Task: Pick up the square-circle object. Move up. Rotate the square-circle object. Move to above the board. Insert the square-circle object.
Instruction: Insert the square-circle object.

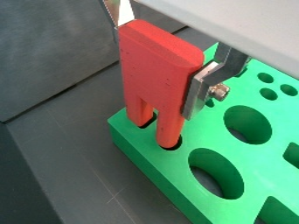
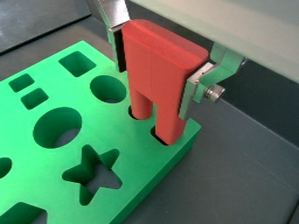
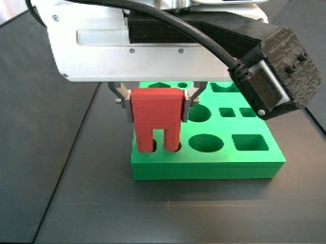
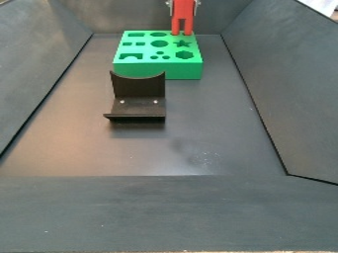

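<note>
Fingers (image 1: 208, 80) were clamped on the square-circle object (image 1: 158, 74), silver plates pressed flat against both sides of its solid top in both wrist views. Gripper (image 2: 163, 59) stood over one corner of the board (image 2: 47, 166), at the far end of the dark surface (image 4: 172, 138) in a side view.

Red piece (image 2: 158, 74) hung upright, legs down. Both leg tips were just over cut-outs at the board's corner: one over a small round hole, the other over the hole just beside it, right at the board's edge. Slot between the legs was open and visible in a side view (image 3: 158, 119).

Board lay flat, bright green, star cut-out (image 2: 93, 171) and large circle (image 2: 56, 128) near the piece.

Fixture (image 4: 136, 96) stood on the surface near the board's front, apart from the gripper.
</note>
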Motion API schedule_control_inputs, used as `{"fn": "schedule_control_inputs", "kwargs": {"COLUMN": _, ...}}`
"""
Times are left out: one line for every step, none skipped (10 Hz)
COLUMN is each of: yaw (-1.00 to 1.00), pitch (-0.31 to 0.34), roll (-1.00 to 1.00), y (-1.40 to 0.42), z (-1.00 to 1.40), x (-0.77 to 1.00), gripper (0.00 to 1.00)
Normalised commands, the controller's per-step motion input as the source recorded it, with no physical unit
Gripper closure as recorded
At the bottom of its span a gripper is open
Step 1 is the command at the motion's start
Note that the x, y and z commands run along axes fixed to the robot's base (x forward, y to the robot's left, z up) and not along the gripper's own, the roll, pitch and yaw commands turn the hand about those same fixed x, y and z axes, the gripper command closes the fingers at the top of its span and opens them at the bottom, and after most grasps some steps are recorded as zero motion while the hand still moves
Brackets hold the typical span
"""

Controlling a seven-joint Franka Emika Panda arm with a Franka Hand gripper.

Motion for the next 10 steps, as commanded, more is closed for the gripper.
{"fn": "schedule_control_inputs", "kwargs": {"yaw": -0.08, "pitch": 0.0, "roll": 0.0, "y": 0.0, "z": -0.37, "x": 0.04, "gripper": 1.0}}
{"fn": "schedule_control_inputs", "kwargs": {"yaw": -0.07, "pitch": -0.017, "roll": 0.0, "y": 0.0, "z": -0.44, "x": 0.01, "gripper": 1.0}}
{"fn": "schedule_control_inputs", "kwargs": {"yaw": -0.11, "pitch": 0.0, "roll": 0.0, "y": 0.0, "z": -0.41, "x": 0.09, "gripper": 1.0}}
{"fn": "schedule_control_inputs", "kwargs": {"yaw": -0.09, "pitch": 0.0, "roll": 0.0, "y": 0.0, "z": -0.43, "x": 0.1, "gripper": 1.0}}
{"fn": "schedule_control_inputs", "kwargs": {"yaw": -0.03, "pitch": 0.0, "roll": 0.0, "y": 0.0, "z": -0.45, "x": 0.13, "gripper": 1.0}}
{"fn": "schedule_control_inputs", "kwargs": {"yaw": -0.03, "pitch": 0.0, "roll": 0.0, "y": 0.0, "z": -0.47, "x": 0.12, "gripper": 1.0}}
{"fn": "schedule_control_inputs", "kwargs": {"yaw": -0.02, "pitch": -0.003, "roll": 0.0, "y": 0.0, "z": -0.49, "x": 0.1, "gripper": 1.0}}
{"fn": "schedule_control_inputs", "kwargs": {"yaw": 0.0, "pitch": -0.059, "roll": 0.01, "y": 0.0, "z": -0.54, "x": 0.01, "gripper": 1.0}}
{"fn": "schedule_control_inputs", "kwargs": {"yaw": 0.0, "pitch": -0.109, "roll": 0.03, "y": -0.03, "z": -0.58, "x": 0.0, "gripper": 1.0}}
{"fn": "schedule_control_inputs", "kwargs": {"yaw": 0.0, "pitch": -0.127, "roll": 0.05, "y": -0.06, "z": -0.62, "x": 0.0, "gripper": 1.0}}
